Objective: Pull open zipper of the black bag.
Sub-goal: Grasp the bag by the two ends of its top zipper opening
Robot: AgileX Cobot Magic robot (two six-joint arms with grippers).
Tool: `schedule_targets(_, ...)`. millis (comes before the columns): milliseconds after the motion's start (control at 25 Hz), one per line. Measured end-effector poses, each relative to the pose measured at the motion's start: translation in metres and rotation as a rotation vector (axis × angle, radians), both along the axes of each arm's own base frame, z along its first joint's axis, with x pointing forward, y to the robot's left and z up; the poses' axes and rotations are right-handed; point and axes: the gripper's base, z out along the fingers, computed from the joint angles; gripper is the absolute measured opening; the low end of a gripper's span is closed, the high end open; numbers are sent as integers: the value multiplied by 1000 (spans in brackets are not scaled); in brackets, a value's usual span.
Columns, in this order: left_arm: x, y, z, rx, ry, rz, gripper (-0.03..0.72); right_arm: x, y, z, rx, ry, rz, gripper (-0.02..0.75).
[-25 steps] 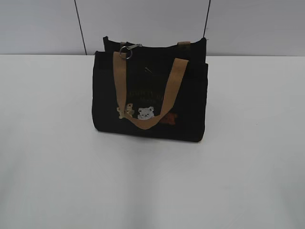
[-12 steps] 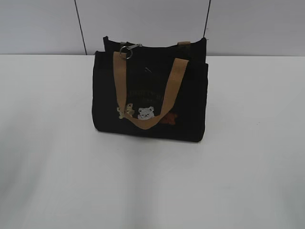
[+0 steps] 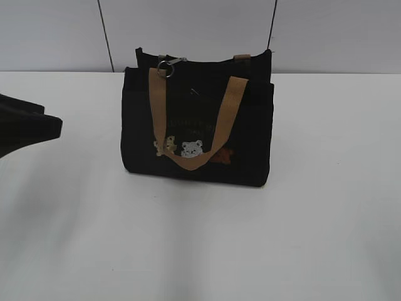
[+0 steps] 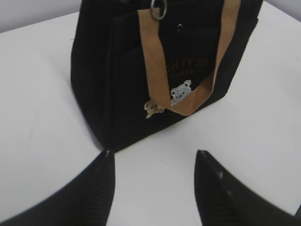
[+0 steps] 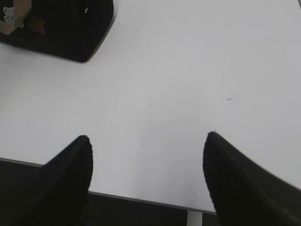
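The small boxy black fabric bag (image 3: pixel 197 122) with tan webbing handles (image 3: pixel 191 119) stands upright near the middle of the white desk (image 3: pixel 326 207), its printed front toward the exterior camera. Its dark zipper (image 3: pixel 207 58) runs left to right along the top edge, and the small silver metal pull with its round ring (image 3: pixel 165 67) sits at the left end of that line, just above the left handle strap. The left tool (image 4: pixel 153 188) shows in the exterior view only as a dark shape at the left border, well apart from the bag; in the left wrist view its two black fingers (image 4: pixel 101 181) stand spread with nothing between them, and the bag lies ahead of them, the ring (image 4: pixel 159 8) high at the far top of that view. The right tool (image 5: pixel 148 181) is likewise spread and empty over bare desk near the front edge, with only a lower corner of the bag (image 5: pixel 70 33) in its upper left. The left arm looks the nearer to the pull, which would probably have to travel rightward along the zip line to open the bag.
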Motion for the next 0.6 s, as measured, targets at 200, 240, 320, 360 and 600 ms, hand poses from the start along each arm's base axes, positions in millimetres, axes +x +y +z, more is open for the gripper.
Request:
schedule_targets(200, 21, -5, -22, -10, -33, -98, 428, 0, 0, 0, 0, 0, 0, 553)
schedule_targets(240, 25, -5, -27, -18, -29, -99, 445, 0, 0, 0, 0, 0, 0, 553)
schedule_targets(320, 35, -5, -34, -20, -33, -100, 482, 0, 0, 0, 0, 0, 0, 553)
schedule_targets(360, 41, -5, -37, -23, -35, -97, 498, 0, 0, 0, 0, 0, 0, 553)
schedule_targets(600, 75, -4, -51, -17, -13, -103, 528, 0, 0, 0, 0, 0, 0, 553)
